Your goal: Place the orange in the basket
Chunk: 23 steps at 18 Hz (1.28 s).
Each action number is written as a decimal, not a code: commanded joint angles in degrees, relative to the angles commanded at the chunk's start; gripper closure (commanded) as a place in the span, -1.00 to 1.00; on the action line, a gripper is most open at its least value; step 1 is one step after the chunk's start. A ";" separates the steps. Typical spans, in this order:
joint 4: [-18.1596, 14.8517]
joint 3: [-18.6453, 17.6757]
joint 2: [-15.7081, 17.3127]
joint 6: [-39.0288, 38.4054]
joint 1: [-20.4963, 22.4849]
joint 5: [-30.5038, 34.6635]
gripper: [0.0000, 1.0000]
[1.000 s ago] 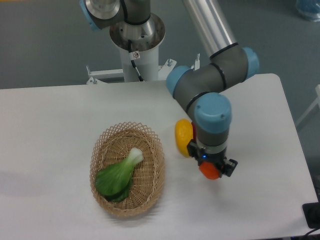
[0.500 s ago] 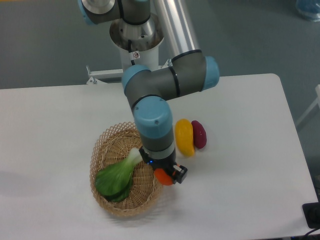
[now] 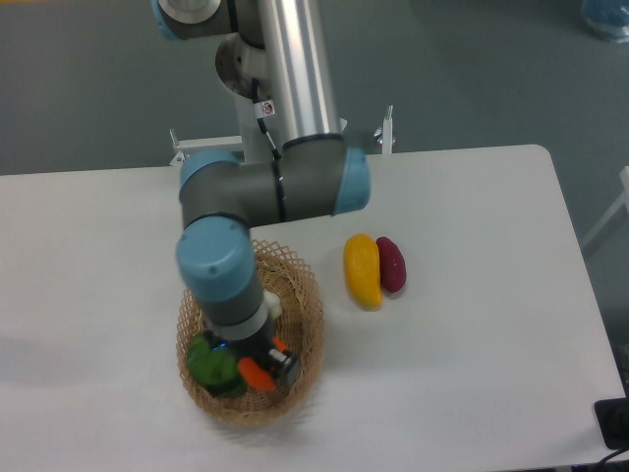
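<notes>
- Table [image 3: 472, 393]: we record a white top with rounded corners that carries every item below; the claw hangs over its front-left part.
- Arm [image 3: 265, 187]: we note grey links with light blue caps, coming down from a silver tube at the back and folding over the basket, so that the wrist hides much of what lies under it.
- Basket [image 3: 307, 324]: we list an oval tan wicker piece with an open lattice rim, directly under the claw.
- Leafy green [image 3: 211, 366]: we see a dark green leaf inside the basket, just left of the claw and partly covered by the wrist.
- Yellow fruit [image 3: 362, 270]: we enter a long yellow piece on the table, outside the basket, up and to the right of the claw, well apart from it.
- Purple fruit [image 3: 391, 264]: we enter a dark magenta oblong piece touching the yellow fruit on the side away from the claw.
- Claw [image 3: 263, 372]: we find it at the basket, clenched around the orange.
- Orange [image 3: 256, 374]: we see a small bright orange patch between the fingers, seen against the basket; whether it rests on the basket floor we cannot tell.
</notes>
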 joint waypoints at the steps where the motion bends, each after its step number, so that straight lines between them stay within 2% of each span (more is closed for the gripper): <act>1: 0.00 -0.09 0.00 0.00 -0.53 0.00 -0.53; 6: 0.00 -0.70 -0.09 -0.09 -1.06 -0.26 -1.00; 12: 1.14 -2.37 0.61 -0.26 -1.33 -0.53 -1.00; 15: 3.94 -2.46 0.70 -0.26 -0.71 0.00 -1.00; 18: 6.50 -2.38 1.75 -0.26 1.92 0.00 -1.00; 23: 6.76 -2.29 3.78 0.00 6.75 0.00 -1.00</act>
